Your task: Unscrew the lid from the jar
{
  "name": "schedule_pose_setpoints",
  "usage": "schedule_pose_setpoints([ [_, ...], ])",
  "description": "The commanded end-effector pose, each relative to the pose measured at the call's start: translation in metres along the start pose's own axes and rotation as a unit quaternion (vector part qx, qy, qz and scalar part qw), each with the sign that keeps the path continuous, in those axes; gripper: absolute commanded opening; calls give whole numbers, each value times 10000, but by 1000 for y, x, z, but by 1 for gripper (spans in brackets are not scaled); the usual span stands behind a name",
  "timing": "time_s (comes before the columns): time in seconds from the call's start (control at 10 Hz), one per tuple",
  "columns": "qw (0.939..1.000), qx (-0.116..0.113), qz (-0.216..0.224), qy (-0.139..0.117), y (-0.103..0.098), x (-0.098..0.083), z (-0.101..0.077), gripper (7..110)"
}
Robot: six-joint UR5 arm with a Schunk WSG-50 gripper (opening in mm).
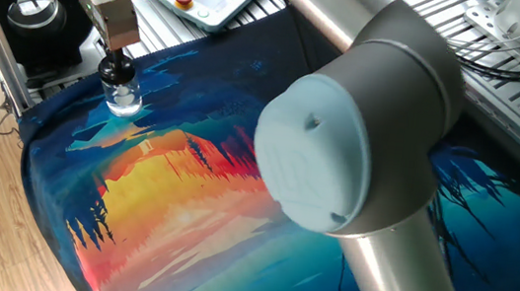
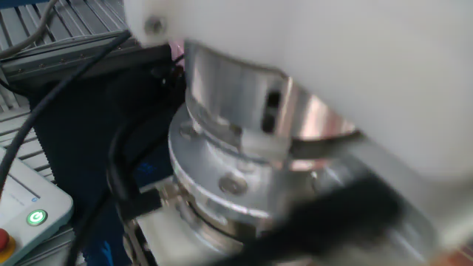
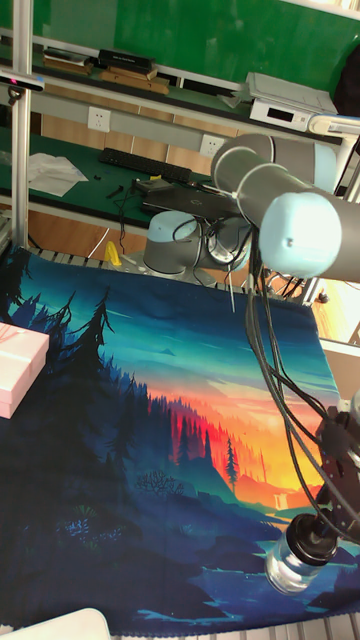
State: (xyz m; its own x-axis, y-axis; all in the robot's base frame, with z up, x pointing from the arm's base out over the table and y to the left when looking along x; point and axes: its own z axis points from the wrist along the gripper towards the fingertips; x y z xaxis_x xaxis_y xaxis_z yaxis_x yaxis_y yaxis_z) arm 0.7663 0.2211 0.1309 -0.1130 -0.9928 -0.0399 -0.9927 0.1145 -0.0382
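1. The small clear glass jar (image 1: 124,99) stands upright on the painted landscape cloth (image 1: 185,186) that covers the worktop, close to one corner of the cloth.
2. The small black rounded screw lid (image 1: 116,71) sits on top of the jar's neck.
3. The gripper (image 1: 115,53) comes down from above, its jaws on either side of the lid.
4. The large black ring-shaped device with a silver centre (image 1: 33,10) lies off the cloth, just beyond that corner.
5. In the tall fixed view, the pale pink gift box (image 3: 18,368) rests at the cloth's opposite edge, well apart from the jar (image 3: 288,565).
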Motion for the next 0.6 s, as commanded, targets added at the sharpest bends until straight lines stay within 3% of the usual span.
schedule_pose_setpoints([
  [0.0, 9941, 226, 985, -403, -9, -2, -3, 44],
  [0.1, 9897, 173, 1261, -652, -7, -4, 0, 44],
  [0.3, 9835, 185, 1614, -797, -3, 13, 2, 44],
  [0.5, 9754, 85, 1906, -1106, 7, 16, 4, 44],
])
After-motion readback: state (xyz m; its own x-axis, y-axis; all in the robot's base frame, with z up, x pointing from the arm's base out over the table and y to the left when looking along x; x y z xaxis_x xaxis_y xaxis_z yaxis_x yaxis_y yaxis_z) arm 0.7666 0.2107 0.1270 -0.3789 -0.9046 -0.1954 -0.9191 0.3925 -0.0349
